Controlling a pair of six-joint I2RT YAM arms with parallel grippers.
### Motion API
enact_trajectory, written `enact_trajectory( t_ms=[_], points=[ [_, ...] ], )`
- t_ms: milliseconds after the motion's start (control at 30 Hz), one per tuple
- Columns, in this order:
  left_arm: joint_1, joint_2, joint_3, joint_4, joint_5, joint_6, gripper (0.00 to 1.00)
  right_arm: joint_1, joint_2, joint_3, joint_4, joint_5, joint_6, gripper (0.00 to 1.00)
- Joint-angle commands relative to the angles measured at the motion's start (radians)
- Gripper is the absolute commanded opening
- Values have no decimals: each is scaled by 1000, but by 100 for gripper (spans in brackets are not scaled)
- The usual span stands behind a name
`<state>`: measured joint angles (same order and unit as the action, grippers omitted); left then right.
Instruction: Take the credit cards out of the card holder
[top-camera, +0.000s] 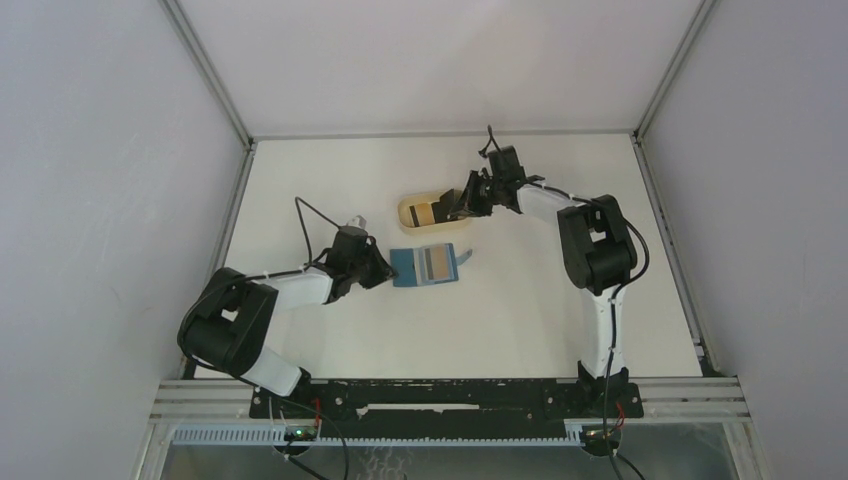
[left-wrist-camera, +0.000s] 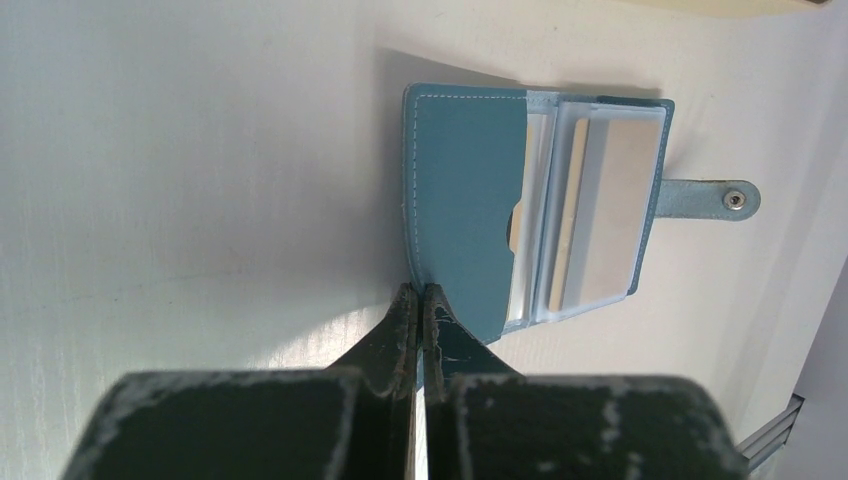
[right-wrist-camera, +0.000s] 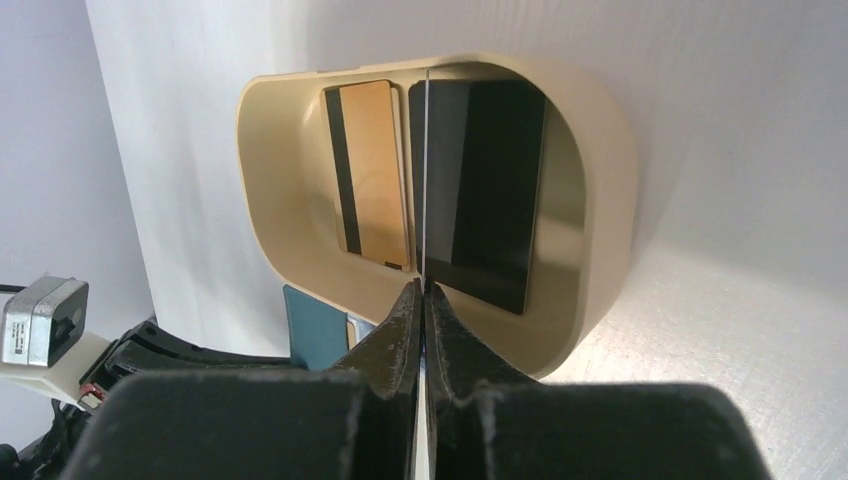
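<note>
The teal card holder (top-camera: 425, 266) lies open on the table, its snap tab (left-wrist-camera: 715, 198) pointing right. Credit cards (left-wrist-camera: 610, 210) sit in its clear sleeves, and another peeks from the teal pocket (left-wrist-camera: 465, 190). My left gripper (left-wrist-camera: 420, 292) is shut on the holder's near edge. My right gripper (right-wrist-camera: 422, 288) hangs over the tan tray (right-wrist-camera: 600, 200), shut on a thin card seen edge-on (right-wrist-camera: 425, 180). In the tray lie a gold card with a black stripe (right-wrist-camera: 372, 170) and a black card (right-wrist-camera: 490, 190).
The tan tray (top-camera: 408, 212) stands just behind the holder, near the table's middle. White walls with metal rails enclose the table on three sides. The left arm (top-camera: 280, 295) stretches in from the near left, the right arm (top-camera: 590, 245) from the near right.
</note>
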<state>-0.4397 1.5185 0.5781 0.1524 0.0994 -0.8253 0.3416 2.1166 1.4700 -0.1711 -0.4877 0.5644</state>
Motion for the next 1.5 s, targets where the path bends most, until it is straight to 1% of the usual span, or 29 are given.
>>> enact_trajectory(
  t_ms=[0, 100, 200, 400, 567, 733, 800, 1000, 1167, 1233, 1267, 1300, 1400, 1467],
  points=[
    [9, -9, 32, -53, -24, 47, 0, -13, -3, 47, -14, 17, -27, 9],
    [10, -16, 44, -72, -28, 59, 0, -19, -13, 47, -24, 34, -33, 16],
    [10, -30, 53, -90, -36, 73, 0, -24, -26, 47, -37, 50, -43, 27],
    [10, -65, 62, -120, -45, 93, 0, -27, -82, 44, -81, 105, -80, 46],
    [10, -97, 61, -114, -35, 107, 0, -26, -150, 36, -69, 109, -94, 55],
    [10, -147, 26, -46, 4, 113, 0, -1, -262, -5, -33, 113, -106, 62],
    [10, -174, 14, -28, 19, 120, 0, 11, -312, -35, -5, 90, -107, 65],
    [11, -305, 8, -30, 28, 171, 0, 23, -468, -193, 156, -63, -36, 67],
    [24, -377, 21, -28, 80, 184, 0, 31, -527, -378, 427, -218, 107, 67],
    [29, -396, 25, -25, 110, 184, 0, 39, -536, -433, 565, -270, 172, 67],
    [31, -403, 25, -19, 121, 183, 0, 45, -533, -450, 602, -298, 207, 67],
    [33, -409, 25, -11, 133, 183, 0, 55, -523, -457, 675, -327, 237, 67],
    [44, -428, 25, 10, 159, 173, 0, 82, -481, -458, 822, -412, 338, 67],
    [52, -437, 28, 18, 174, 164, 0, 101, -453, -458, 885, -443, 388, 67]
  ],
)
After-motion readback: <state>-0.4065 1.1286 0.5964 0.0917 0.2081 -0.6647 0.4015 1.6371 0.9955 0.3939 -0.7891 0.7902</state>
